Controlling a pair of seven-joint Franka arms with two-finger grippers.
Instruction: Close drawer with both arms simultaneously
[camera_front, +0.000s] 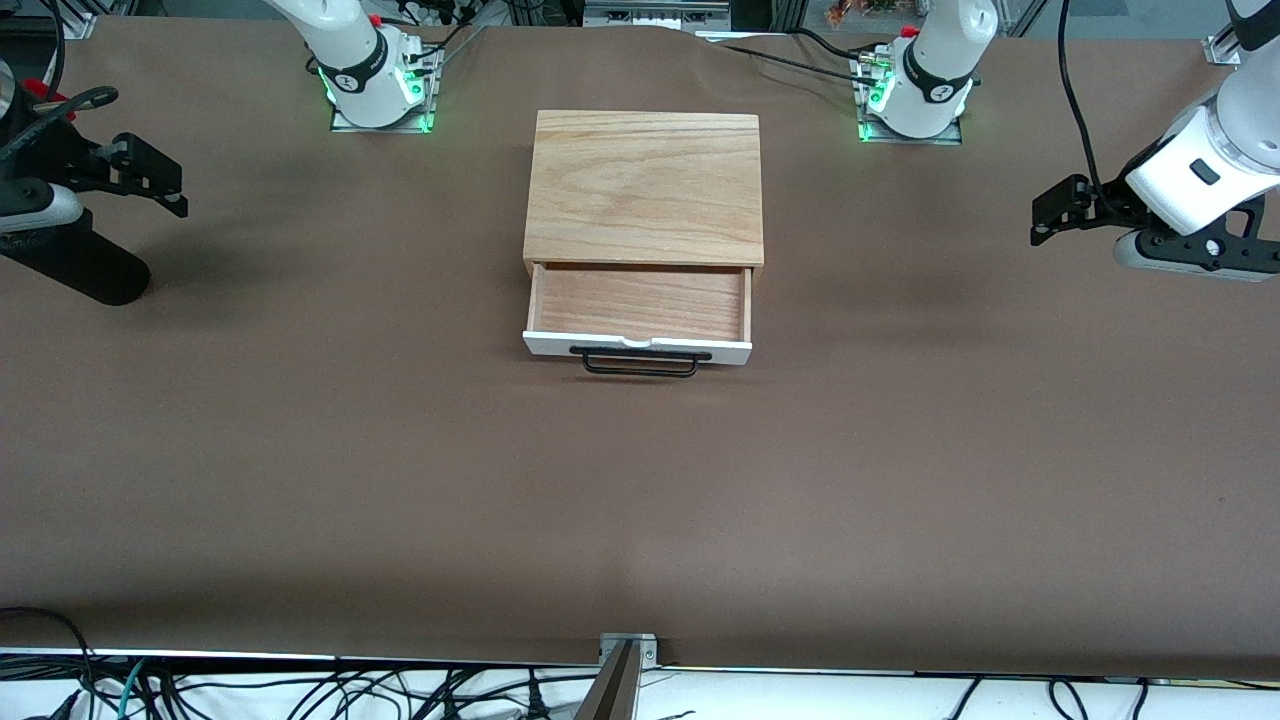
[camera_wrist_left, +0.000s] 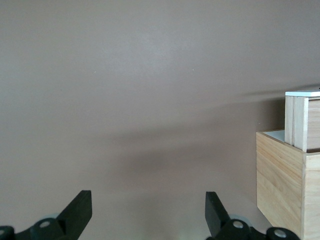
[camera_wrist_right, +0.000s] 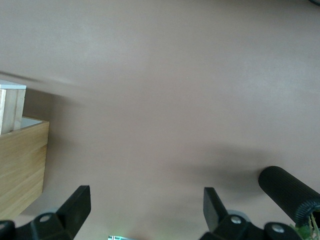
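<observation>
The drawer (camera_front: 640, 305) stands pulled out of its oak box (camera_front: 642, 185) at the middle of the table. Its white front panel (camera_front: 637, 348) and black wire handle (camera_front: 640, 362) face the front camera. My left gripper (camera_front: 1041, 220) hovers open and empty over the table at the left arm's end, well apart from the box. My right gripper (camera_front: 180, 190) hovers open and empty at the right arm's end, equally far off. In the left wrist view the open left gripper (camera_wrist_left: 148, 210) faces bare table, with the drawer (camera_wrist_left: 300, 120) at the edge. The right gripper (camera_wrist_right: 145, 205) shows the same, with the drawer (camera_wrist_right: 12, 107) at the edge.
A brown cloth (camera_front: 640, 500) covers the whole table. The arm bases (camera_front: 372, 85) (camera_front: 915, 95) stand beside the box's back, each lit green. A black ribbed cylinder (camera_front: 75, 265) hangs by the right arm's wrist. Cables lie along the table's near edge (camera_front: 300, 690).
</observation>
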